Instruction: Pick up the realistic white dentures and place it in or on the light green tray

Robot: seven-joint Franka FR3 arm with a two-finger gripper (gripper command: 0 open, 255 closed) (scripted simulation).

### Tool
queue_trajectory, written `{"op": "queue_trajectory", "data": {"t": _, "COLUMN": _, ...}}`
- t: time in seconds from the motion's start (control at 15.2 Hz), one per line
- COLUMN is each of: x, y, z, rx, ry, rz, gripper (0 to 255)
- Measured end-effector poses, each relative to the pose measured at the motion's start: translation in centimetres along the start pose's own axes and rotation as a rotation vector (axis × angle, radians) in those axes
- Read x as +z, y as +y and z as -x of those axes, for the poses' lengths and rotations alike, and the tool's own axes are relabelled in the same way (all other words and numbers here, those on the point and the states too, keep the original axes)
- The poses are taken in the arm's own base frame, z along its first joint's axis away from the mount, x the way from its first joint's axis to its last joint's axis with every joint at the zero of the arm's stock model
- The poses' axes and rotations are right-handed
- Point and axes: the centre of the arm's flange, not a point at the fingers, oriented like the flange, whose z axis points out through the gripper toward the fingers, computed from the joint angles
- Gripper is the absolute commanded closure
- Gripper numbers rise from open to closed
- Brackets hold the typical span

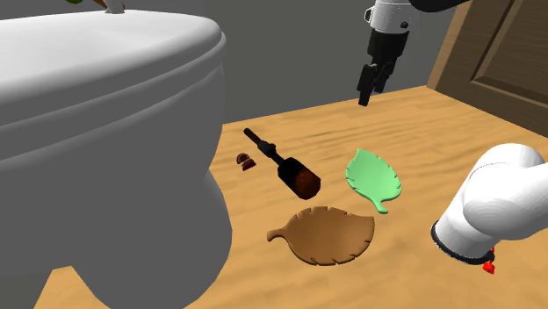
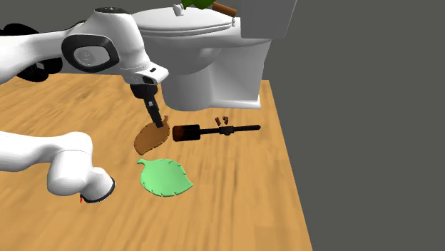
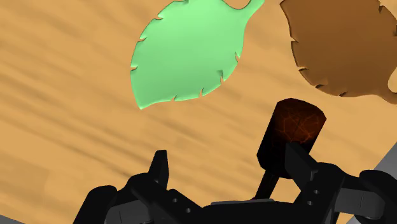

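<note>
The dentures (image 1: 245, 161) are very small and hard to make out: two little pieces, dark reddish-brown and not white, and no single teeth can be told. They lie on the wooden floor (image 1: 421, 114), just beside the thin neck of a dark bottle (image 1: 285, 165), between this bottle and the foot of the big white toilet (image 1: 105, 105). In the second exterior view they show as two small dark marks (image 2: 222, 120) close by the neck of the bottle (image 2: 214, 131).

The green tray (image 1: 373, 178) has the form of a leaf and lies flat on the floor, well apart from the dentures, with the bottle between them. A brown tray (image 1: 323, 234) of the same leaf form lies near it.

In the second exterior view the gripper (image 2: 155, 114) stands in front of the brown tray (image 2: 151, 135) and hides a part of it. In the wrist view the brown tray (image 3: 343, 48) is cut off at the edge, and the bottle (image 3: 289, 137) is partly behind one finger.

The gripper (image 1: 371, 83) hangs in the air above the floor. In the wrist view its fingers (image 3: 159, 168) stand apart with nothing between them.
</note>
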Motion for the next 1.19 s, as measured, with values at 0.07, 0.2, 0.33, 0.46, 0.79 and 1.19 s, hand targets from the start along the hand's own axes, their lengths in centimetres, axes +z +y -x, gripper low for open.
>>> {"op": "queue_trajectory", "data": {"t": 0.07, "x": 0.0, "y": 0.0, "z": 0.0, "rx": 0.000, "ry": 0.000, "rz": 0.000, "gripper": 0}}
{"op": "queue_trajectory", "data": {"t": 0.2, "x": 0.9, "y": -0.4, "z": -1.4, "rx": -0.002, "ry": -0.004, "rz": -0.004, "gripper": 0}}
{"op": "queue_trajectory", "data": {"t": 0.33, "x": 2.2, "y": -1.2, "z": -3.3, "rx": -0.006, "ry": -0.008, "rz": -0.008, "gripper": 0}}
{"op": "queue_trajectory", "data": {"t": 0.46, "x": 3.7, "y": -1.8, "z": -5.2, "rx": -0.010, "ry": -0.012, "rz": -0.014, "gripper": 0}}
{"op": "queue_trajectory", "data": {"t": 0.79, "x": 7.2, "y": -3.8, "z": -10.5, "rx": -0.019, "ry": -0.024, "rz": -0.027, "gripper": 0}}
{"op": "queue_trajectory", "data": {"t": 1.19, "x": 11.6, "y": -6.4, "z": -16.5, "rx": -0.031, "ry": -0.037, "rz": -0.044, "gripper": 0}}
